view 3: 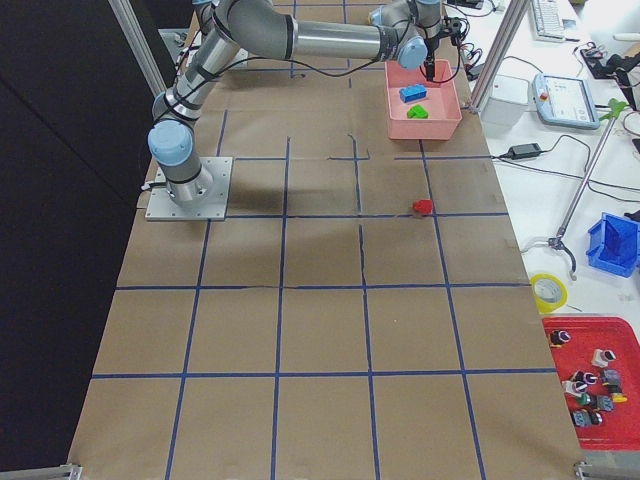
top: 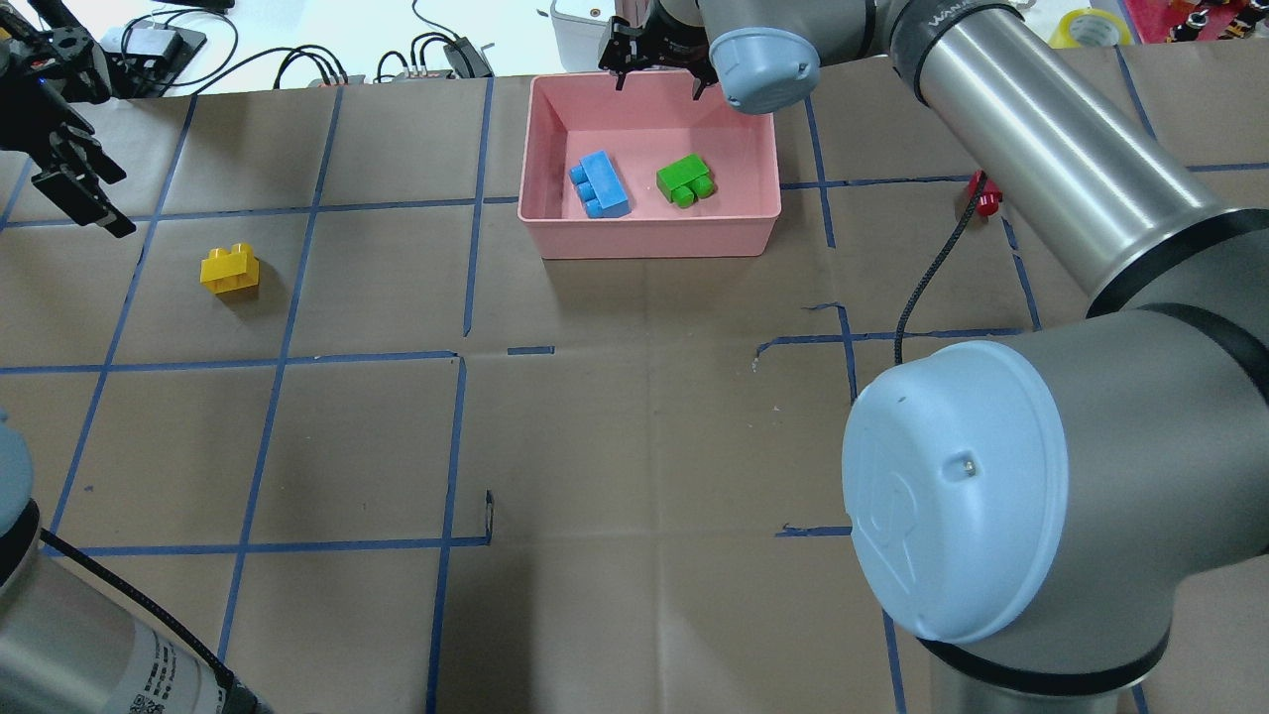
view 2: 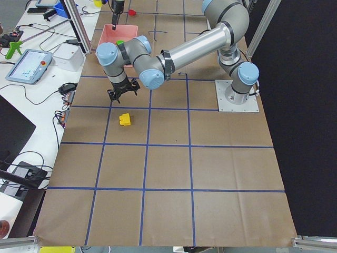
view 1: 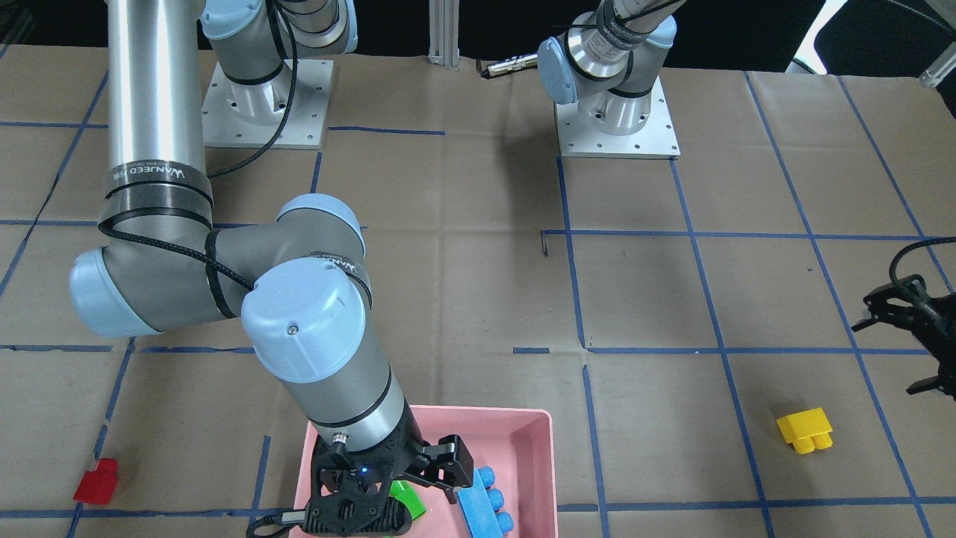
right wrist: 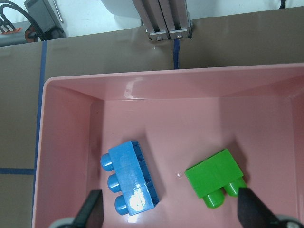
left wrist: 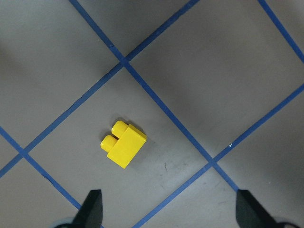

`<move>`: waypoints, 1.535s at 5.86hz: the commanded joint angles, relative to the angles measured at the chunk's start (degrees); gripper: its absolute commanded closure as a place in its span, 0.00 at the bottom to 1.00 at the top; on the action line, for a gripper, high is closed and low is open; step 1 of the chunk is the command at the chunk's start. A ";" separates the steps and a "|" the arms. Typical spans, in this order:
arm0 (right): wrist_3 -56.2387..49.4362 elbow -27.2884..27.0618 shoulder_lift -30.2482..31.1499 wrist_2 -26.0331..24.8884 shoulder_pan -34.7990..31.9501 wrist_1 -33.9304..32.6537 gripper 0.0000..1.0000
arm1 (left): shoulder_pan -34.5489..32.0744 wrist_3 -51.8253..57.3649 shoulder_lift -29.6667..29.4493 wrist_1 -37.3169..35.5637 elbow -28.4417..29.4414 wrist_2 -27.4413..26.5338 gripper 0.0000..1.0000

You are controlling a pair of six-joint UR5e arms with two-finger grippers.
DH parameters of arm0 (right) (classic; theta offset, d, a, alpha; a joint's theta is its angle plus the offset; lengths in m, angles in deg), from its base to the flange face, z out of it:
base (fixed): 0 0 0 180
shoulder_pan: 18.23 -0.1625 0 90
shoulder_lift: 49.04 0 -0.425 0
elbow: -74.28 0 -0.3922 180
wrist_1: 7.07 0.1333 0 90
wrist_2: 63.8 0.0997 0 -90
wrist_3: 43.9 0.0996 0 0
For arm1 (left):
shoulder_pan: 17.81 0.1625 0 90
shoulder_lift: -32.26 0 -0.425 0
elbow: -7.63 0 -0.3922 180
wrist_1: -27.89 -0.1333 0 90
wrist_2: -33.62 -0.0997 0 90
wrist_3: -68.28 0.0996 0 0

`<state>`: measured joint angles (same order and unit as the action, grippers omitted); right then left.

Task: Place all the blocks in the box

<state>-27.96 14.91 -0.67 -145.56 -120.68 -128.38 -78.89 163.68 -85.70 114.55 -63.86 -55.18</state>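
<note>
The right end effector [right wrist: 172,211] hangs released over the pink box [top: 654,236], its two fingers spread wide with the box floor and the blue and green blocks showing between them. Below it, inside the box, lie two blocks. The blue block [right wrist: 128,178] is toward one fingertip and the green block [right wrist: 216,180] toward the other. The two are apart from each other and from the box walls. Just past the box rim on the far side of this end effector stands an aluminium post [right wrist: 166,19] at the edge of the bench [top: 644,446].

The left end effector [left wrist: 171,209] is also released, fingers wide apart and holding nothing, and it hovers above the bare bench well apart from the box. The yellow block [left wrist: 123,145] lies on the bench beneath it, a little ahead of the fingertips and nearer one finger than the other. It sits inside a square of blue tape lines [left wrist: 161,107], touching none of them.

The red block [view 1: 97,480] rests on the bench outside the box, well off to the side of the right end effector. In the overhead view the right arm's silver forearm [top: 1051,139] and a black cable [top: 927,268] cross in front of it, so only part of it shows there.
</note>
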 commanded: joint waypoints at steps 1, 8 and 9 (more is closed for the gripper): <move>-4.91 -1.70 2.15 -5.29 0.84 2.89 0.01 | -0.61 1.74 -3.47 -6.89 -0.59 -0.14 0.00; -32.81 -20.82 12.38 -12.20 22.63 5.90 0.05 | -2.46 2.59 -9.12 -30.65 -14.19 0.21 0.00; -32.91 -23.91 11.06 -11.85 23.77 0.17 0.04 | -2.11 2.68 -9.30 -31.28 -14.99 0.21 0.00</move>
<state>-60.25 -5.66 11.79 -157.64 -98.19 -122.10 -81.27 166.24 -94.84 84.50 -77.66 -54.99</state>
